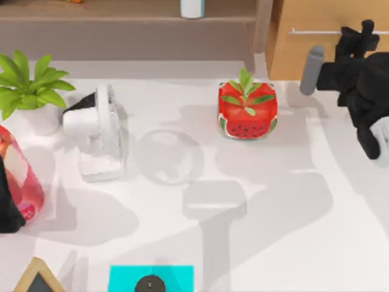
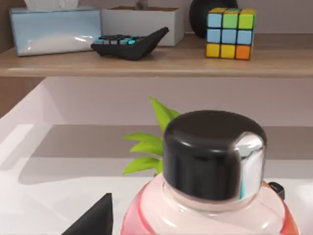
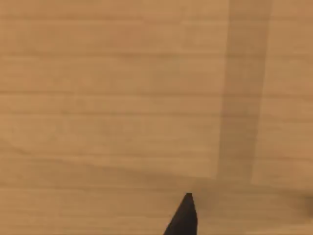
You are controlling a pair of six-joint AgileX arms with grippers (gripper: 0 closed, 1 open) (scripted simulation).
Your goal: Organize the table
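Top view: the table (image 1: 292, 201) spans the scene, a white matte slab fixed under everything. On it stand a potted plant (image 1: 27, 85) and a white desk fan (image 1: 97, 134) toward the left, and a watermelon-patterned pot (image 1: 247, 109) near the middle. A pink bottle (image 1: 18, 176) sits at the left edge with my left gripper (image 1: 7, 207) against it. My right arm is at the upper right, its gripper (image 1: 368, 36) raised before the tan cabinet (image 1: 322, 30), well apart from the loose items.

Left wrist view: the bottle's black cap (image 2: 212, 154) stands just ahead of me, one dark finger (image 2: 95, 218) beside its shoulder. I judge my jaws closed on the bottle, spread to its width. Beyond, the shelf (image 2: 156, 63) carries a tissue box (image 2: 56, 29), a calculator (image 2: 129, 41) and a colour cube (image 2: 231, 32).

Right wrist view: cabinet wood close ahead, one fingertip (image 3: 185, 215) showing; I cannot tell how far this pincer is open.

Judgement: the tabletop is rigid and not to be gripped; its things are. The bottle looks smooth, likely slippery, best held at the body below the cap.
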